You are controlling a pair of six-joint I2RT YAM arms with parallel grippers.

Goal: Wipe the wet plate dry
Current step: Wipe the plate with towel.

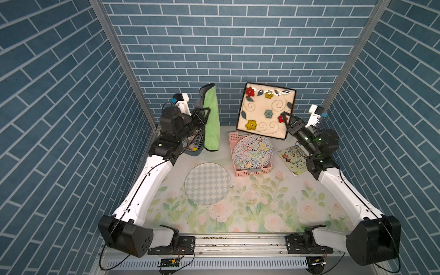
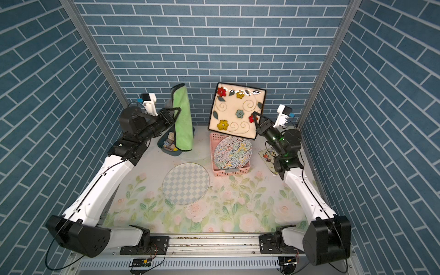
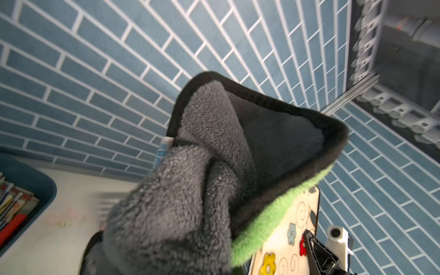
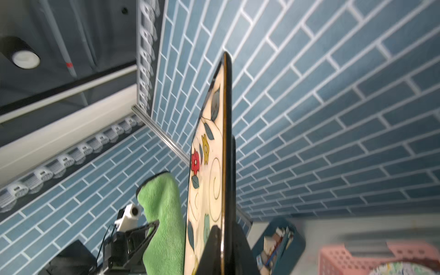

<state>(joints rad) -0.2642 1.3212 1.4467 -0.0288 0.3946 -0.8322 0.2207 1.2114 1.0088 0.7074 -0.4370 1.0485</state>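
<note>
The right gripper (image 1: 286,119) was clamped on the right edge of the square floral plate (image 1: 264,112), holding it upright in the air near the back wall, above the far end of the pink basket (image 1: 252,173). In the right wrist view the plate appeared edge-on, pinched between the dark fingers (image 4: 212,247). The left gripper (image 1: 206,112) was closed on a green-and-grey microfibre cloth (image 1: 212,119), which hung down in a long fold to the left of the plate and apart from it; the left wrist view showed its grey fleece side (image 3: 190,190) bunched close to the lens. A round multicoloured plate (image 1: 252,152) leaned inside the basket, and a round blue-checked plate (image 1: 207,183) lay flat on the flower-printed table (image 1: 262,204). A blue bin (image 2: 164,148) of small items sat behind the cloth, and a picture book (image 1: 291,158) lay under the right arm.
</note>
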